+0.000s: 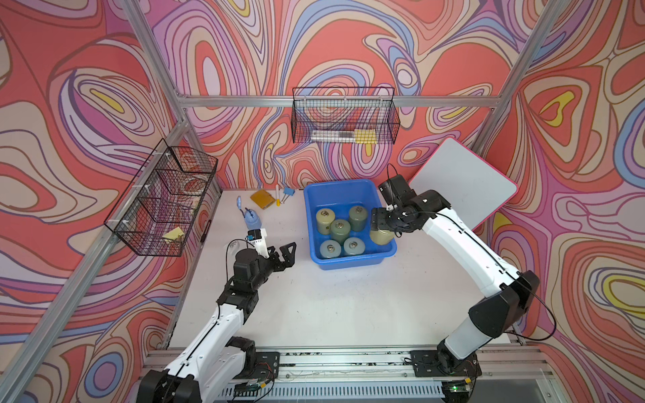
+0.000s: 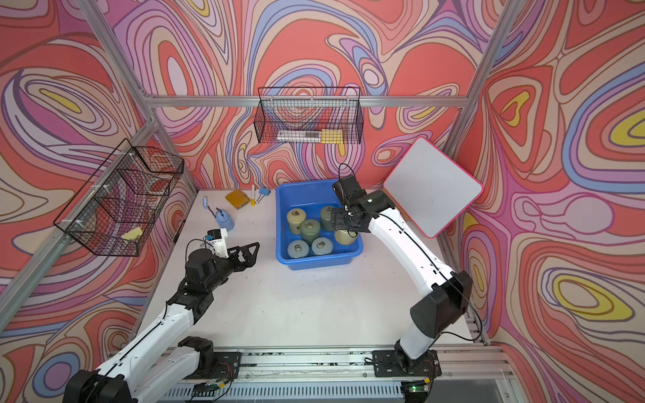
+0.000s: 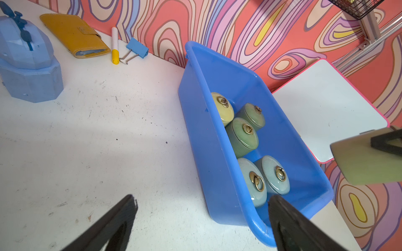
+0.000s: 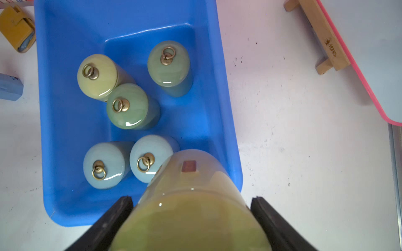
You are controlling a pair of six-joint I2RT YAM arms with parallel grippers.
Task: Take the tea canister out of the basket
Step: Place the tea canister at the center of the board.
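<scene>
The blue basket [image 1: 307,209] [image 2: 279,216] stands at the back middle of the table, with several green, yellow and pale blue tea canisters [image 1: 340,230] [image 4: 127,106] upright inside. My right gripper [image 1: 381,223] [image 4: 192,202] is shut on a yellow-green tea canister [image 1: 382,236] [image 2: 345,237] [image 4: 191,206], which hangs over the basket's near right corner, above the rim. My left gripper [image 1: 282,253] [image 3: 203,202] stands open over bare table just left of the basket [image 3: 208,152], nothing between its fingers.
A blue faceted container [image 1: 252,219], a yellow wallet [image 1: 263,199], a marker [image 1: 278,195] and a blue binder clip [image 1: 288,193] lie at the back left. A white board [image 1: 460,181] leans at the back right. Black wire baskets [image 1: 164,199] [image 1: 343,117] hang on the walls.
</scene>
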